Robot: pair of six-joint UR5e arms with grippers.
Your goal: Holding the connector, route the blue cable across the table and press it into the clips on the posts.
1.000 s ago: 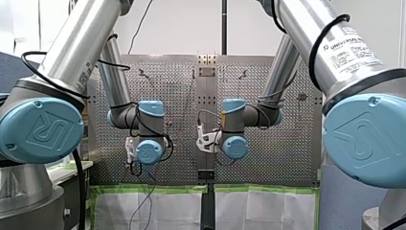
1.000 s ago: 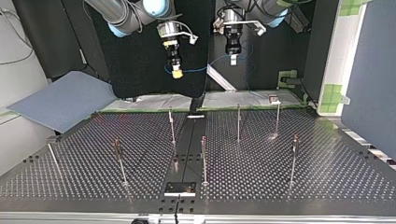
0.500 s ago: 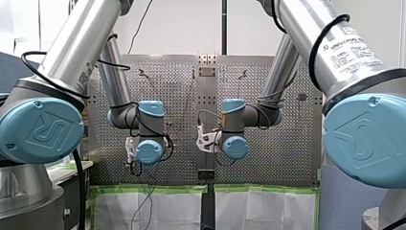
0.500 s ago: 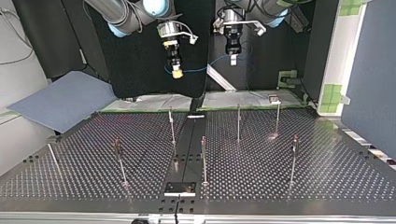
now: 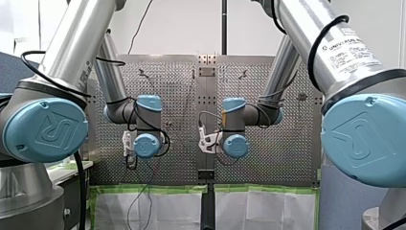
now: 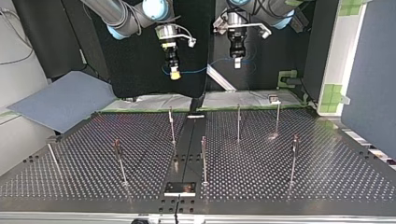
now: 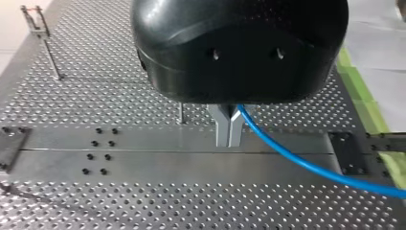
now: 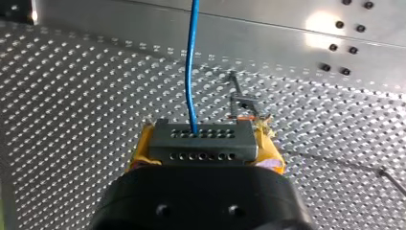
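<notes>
Gripping one blue cable (image 6: 201,70), one connector (image 8: 201,139): two hands (image 6: 174,73) (image 6: 237,62)

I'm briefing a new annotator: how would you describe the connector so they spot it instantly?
Above the perforated table, find my right claw, the one with yellow pads. Clamped between them is the connector, a grey rectangular block with two rows of small holes. Unlike the thin metal posts below, it is blocky and the blue cable plugs into it.

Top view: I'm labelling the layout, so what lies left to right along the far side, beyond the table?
Grey sheet → my right gripper → my left gripper → green-taped bracket.
</notes>
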